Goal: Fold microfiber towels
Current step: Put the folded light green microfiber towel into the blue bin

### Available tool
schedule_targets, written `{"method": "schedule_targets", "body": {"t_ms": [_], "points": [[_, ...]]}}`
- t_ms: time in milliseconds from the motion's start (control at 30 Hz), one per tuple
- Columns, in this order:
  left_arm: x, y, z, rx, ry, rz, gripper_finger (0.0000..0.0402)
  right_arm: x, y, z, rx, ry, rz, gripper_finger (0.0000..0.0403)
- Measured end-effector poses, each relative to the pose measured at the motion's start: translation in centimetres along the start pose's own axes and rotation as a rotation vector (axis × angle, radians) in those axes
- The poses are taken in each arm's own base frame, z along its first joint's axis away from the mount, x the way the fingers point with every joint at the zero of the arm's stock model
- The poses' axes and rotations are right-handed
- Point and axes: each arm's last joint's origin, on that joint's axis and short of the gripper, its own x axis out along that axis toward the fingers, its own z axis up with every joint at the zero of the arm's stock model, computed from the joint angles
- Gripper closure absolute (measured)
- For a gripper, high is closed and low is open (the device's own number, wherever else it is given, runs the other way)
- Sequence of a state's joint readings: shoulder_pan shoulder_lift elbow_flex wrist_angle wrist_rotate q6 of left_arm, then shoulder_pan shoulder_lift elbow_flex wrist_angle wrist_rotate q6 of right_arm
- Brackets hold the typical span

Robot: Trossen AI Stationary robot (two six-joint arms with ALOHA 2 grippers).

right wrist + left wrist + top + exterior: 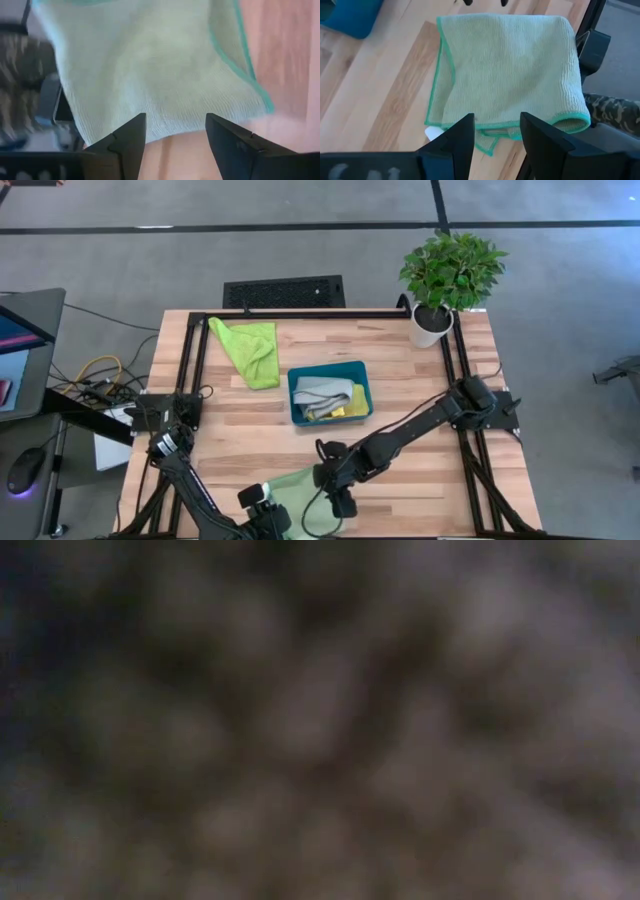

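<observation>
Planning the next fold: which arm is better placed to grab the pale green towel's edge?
Right, probably: the right gripper is open, fingers straddling the pale green towel hem; the left gripper, also open, hovers higher.

A wooden table point(400, 380) with a dark frame along its edges fills the middle of the high view. A teal tray point(296, 394) sits near its centre. A potted plant point(448, 280) in a white pot stands at the far right corner. Beyond the far edge a black floor vent point(284, 291) lies on grey floor. To the left are tangled cables point(95, 375), a desk point(25, 350) and a mouse point(25, 470).
</observation>
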State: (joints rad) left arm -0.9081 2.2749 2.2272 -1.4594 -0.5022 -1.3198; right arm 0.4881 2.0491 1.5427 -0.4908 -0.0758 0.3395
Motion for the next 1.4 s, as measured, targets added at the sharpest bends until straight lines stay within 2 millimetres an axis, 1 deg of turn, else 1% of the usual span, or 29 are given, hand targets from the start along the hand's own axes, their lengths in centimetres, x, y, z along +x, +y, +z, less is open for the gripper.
{"method": "schedule_targets", "body": {"t_ms": [67,167,300,367,433,500,567,667,800,967,1200,1400], "points": [[0.0,0.0,0.0,-0.001,0.0,-0.001,0.025,0.0,-0.1,-0.2,0.104,0.013,-0.006,0.0175],[0.0,0.0,0.0,-0.001,0.0,-0.002,0.025,0.4,-0.3,-0.8,0.215,0.034,-0.015,0.0175],[0.0,-0.1,0.0,-0.002,0.007,-0.006,0.025,0.7,-0.5,-1.4,0.338,0.063,-0.029,0.0175],[0.0,-0.1,0.0,-0.003,0.006,-0.008,0.025,1.1,-0.9,-1.7,0.371,0.081,-0.013,0.0175],[0.0,-0.1,0.0,0.001,0.006,-0.009,0.025,1.8,-1.3,-1.8,0.39,0.082,0.014,0.0175],[0.0,-0.1,0.0,0.012,0.006,-0.012,0.025,1.9,-1.6,-1.9,0.397,0.086,0.014,0.0175],[0.0,-0.1,0.0,0.013,0.005,-0.013,0.025,1.9,-1.8,-1.4,0.402,0.058,0.034,0.0175],[0.0,-0.1,-0.1,0.015,0.008,-0.014,0.025,2.5,-2.2,-1.6,0.424,0.073,0.053,0.0175],[-0.1,-0.2,-0.2,0.02,0.014,-0.016,0.025,2.3,-1.9,-1.0,0.4,0.04,0.11,0.0175],[-0.1,-0.2,-0.2,0.021,0.016,-0.016,0.025,2.3,-2.1,-0.9,0.4,0.033,0.108,0.0175],[-0.1,-0.2,-0.2,0.021,0.016,-0.016,0.025,2.8,-3.2,-1.6,0.445,0.037,0.064,0.0175],[-0.1,-0.2,-0.2,0.028,0.018,-0.016,0.025,2.8,-3.1,-1.3,0.432,0.015,0.084,0.0175]]}}
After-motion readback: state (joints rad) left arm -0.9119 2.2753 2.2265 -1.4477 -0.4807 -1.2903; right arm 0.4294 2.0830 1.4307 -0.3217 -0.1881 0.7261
